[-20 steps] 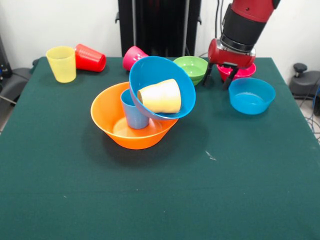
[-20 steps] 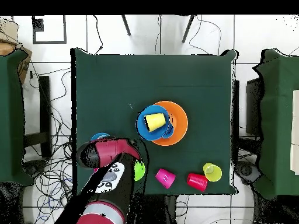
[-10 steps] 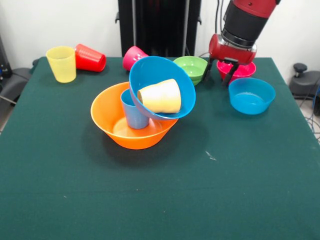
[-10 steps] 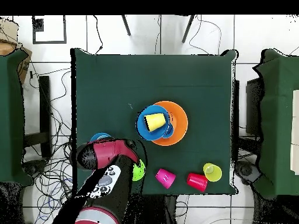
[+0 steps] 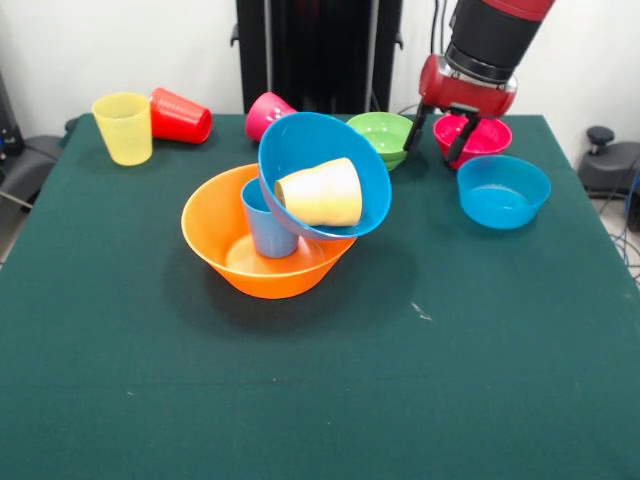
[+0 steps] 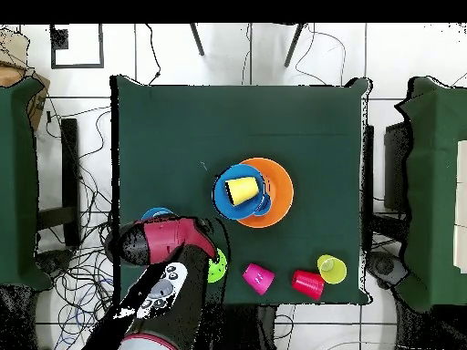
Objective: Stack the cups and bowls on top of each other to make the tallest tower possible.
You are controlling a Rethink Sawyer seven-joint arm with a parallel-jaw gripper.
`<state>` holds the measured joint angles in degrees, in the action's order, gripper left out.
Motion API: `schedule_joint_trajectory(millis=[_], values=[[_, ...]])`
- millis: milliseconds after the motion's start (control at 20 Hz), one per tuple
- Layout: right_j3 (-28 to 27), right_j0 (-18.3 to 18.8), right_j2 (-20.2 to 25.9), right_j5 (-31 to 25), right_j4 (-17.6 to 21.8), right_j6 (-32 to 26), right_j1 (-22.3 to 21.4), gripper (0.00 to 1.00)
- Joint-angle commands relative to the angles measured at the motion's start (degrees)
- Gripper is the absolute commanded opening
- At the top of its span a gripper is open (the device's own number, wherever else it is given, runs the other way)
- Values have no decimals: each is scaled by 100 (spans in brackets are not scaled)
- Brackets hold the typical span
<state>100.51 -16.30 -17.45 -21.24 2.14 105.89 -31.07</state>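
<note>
One large blue bowl (image 5: 325,170) leans tilted, cradling a pale yellow cup (image 5: 320,192).

Dark green cloth-covered counter (image 5: 330,400), small pale fleck on it near the front right. White tiled floor (image 6: 264,55) around it, strewn with black cables (image 6: 77,196). Two more green-covered counters at the overhead view's edges, one left (image 6: 16,182), one right (image 6: 436,182). Black chair legs (image 6: 246,41) beyond the near edge. Black upright panel (image 5: 318,55) against a white wall (image 5: 130,45) behind.
</note>
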Motion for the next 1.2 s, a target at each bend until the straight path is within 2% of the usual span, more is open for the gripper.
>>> schedule_joint_trajectory(millis=[50, 600, 900, 1200], values=[[-151, -115, 297, -456, 33, 691, 99, 100], [-64, 26, 722, 283, -226, 936, 269, 100], [-128, -39, 769, 428, -319, 1030, 387, 100], [-435, -408, 411, -2, -394, 1199, 579, 100]])
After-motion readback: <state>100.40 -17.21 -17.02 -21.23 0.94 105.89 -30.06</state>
